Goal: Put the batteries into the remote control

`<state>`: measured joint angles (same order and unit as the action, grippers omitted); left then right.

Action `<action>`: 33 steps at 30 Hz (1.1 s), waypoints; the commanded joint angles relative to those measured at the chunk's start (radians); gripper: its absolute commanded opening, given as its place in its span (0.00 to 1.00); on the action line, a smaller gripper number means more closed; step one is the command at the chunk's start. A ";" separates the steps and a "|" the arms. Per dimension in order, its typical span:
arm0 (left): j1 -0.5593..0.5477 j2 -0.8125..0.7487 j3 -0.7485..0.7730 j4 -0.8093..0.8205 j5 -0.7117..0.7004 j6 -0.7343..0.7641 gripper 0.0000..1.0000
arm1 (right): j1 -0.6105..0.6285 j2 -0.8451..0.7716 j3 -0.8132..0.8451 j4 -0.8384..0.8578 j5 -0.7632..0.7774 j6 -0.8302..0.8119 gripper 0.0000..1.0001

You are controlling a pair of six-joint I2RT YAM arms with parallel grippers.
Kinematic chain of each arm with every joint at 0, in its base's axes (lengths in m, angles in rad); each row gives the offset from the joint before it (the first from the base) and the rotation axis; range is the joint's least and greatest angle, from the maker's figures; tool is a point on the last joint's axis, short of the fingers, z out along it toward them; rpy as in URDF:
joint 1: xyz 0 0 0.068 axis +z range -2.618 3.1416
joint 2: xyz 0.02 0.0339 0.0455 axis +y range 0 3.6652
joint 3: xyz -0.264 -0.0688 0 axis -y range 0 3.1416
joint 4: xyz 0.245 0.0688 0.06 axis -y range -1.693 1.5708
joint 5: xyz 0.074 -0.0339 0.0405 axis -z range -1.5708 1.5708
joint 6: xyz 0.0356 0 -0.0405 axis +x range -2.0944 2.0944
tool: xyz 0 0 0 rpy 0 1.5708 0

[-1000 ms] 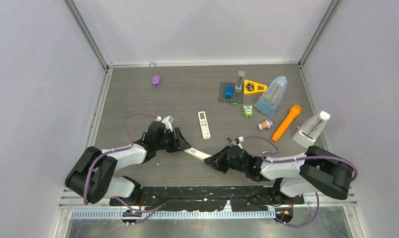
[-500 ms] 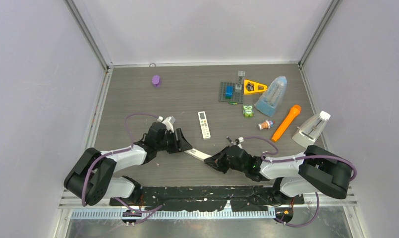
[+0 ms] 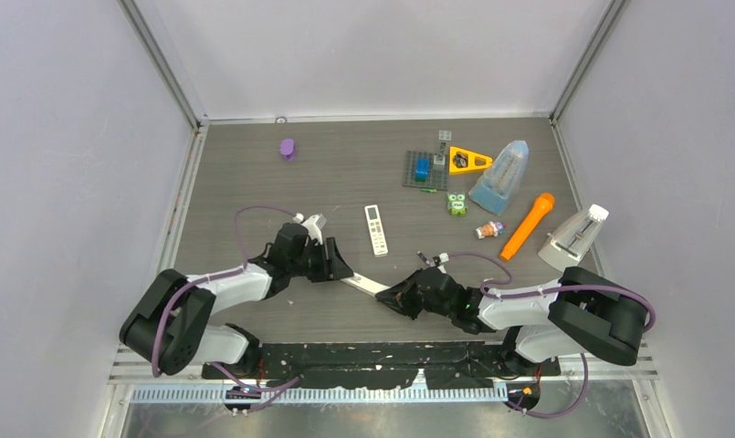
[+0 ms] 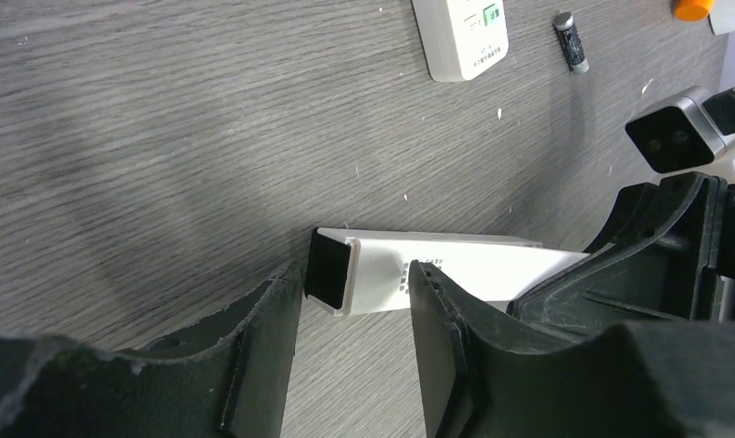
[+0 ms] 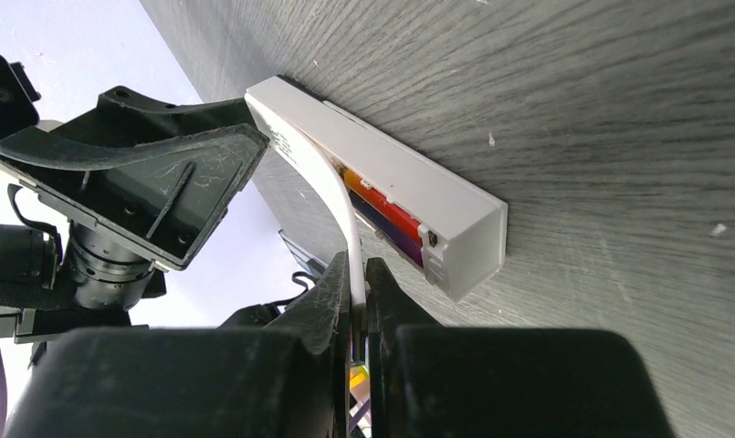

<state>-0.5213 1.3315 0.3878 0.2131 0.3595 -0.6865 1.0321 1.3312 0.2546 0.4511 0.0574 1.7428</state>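
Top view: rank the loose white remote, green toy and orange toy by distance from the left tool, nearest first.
1. loose remote: just beyond and to the right of the left tool.
2. green toy: farther right, mid-table.
3. orange toy: far right side.

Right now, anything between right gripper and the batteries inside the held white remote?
Yes. A thin white curved strip, apparently the battery cover, arcs from the white rectangular remote into the right gripper, which is shut on it. It passes in front of the open bay, where a red-orange battery and a dark purple battery sit.
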 commanded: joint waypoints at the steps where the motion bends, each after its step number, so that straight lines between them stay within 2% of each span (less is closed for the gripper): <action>1: -0.014 0.082 -0.021 -0.233 -0.064 0.029 0.49 | -0.003 0.037 -0.020 -0.202 0.004 -0.002 0.06; 6: -0.036 0.099 -0.019 -0.266 -0.102 0.030 0.45 | -0.003 0.004 -0.002 -0.257 0.011 -0.017 0.10; 11: -0.065 0.129 -0.004 -0.304 -0.130 0.025 0.43 | -0.008 -0.042 0.013 -0.324 0.020 -0.021 0.18; 20: -0.113 0.190 0.046 -0.378 -0.210 0.016 0.40 | -0.010 -0.134 0.053 -0.440 0.040 -0.037 0.45; 26: -0.119 0.218 0.062 -0.396 -0.226 0.013 0.40 | -0.010 -0.258 0.082 -0.585 0.079 -0.065 0.57; 33: -0.124 0.222 0.062 -0.391 -0.230 0.016 0.39 | -0.022 -0.304 0.099 -0.638 0.140 -0.120 0.61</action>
<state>-0.6209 1.4513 0.5255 0.0868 0.2718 -0.7296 1.0218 1.0428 0.3065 -0.1261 0.1219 1.6699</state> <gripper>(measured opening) 0.401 0.608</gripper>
